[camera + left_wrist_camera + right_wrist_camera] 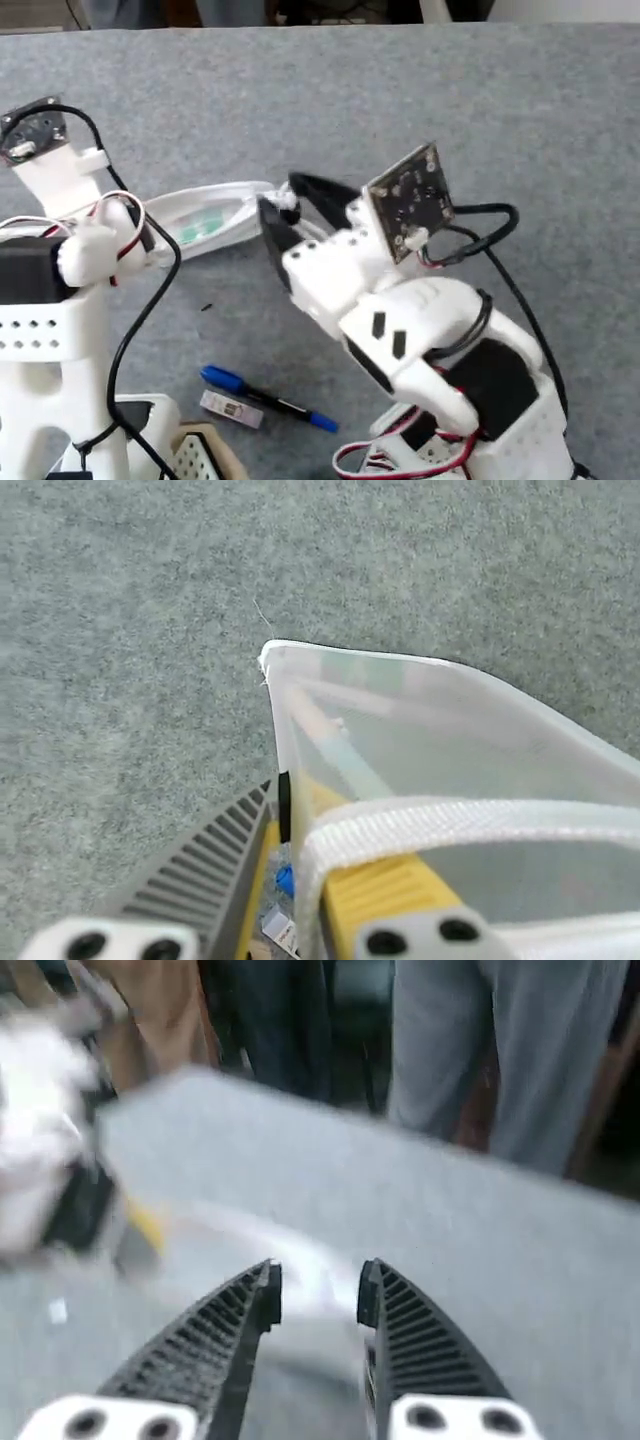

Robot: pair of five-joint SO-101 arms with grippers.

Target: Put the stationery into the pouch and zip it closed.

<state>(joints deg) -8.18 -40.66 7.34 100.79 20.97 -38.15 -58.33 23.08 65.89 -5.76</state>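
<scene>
One pouch (450, 750) edge clamped by left gripper (284, 805).

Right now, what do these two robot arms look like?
Both are white plastic with black motor blocks, black cables and red wires. The right gripper has black ridged fingers; the left gripper pairs a grey ridged finger with a yellow one.

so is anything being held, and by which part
Left gripper clamps the pouch by one end, at its white edge. Right gripper is open, holding nothing.
</scene>
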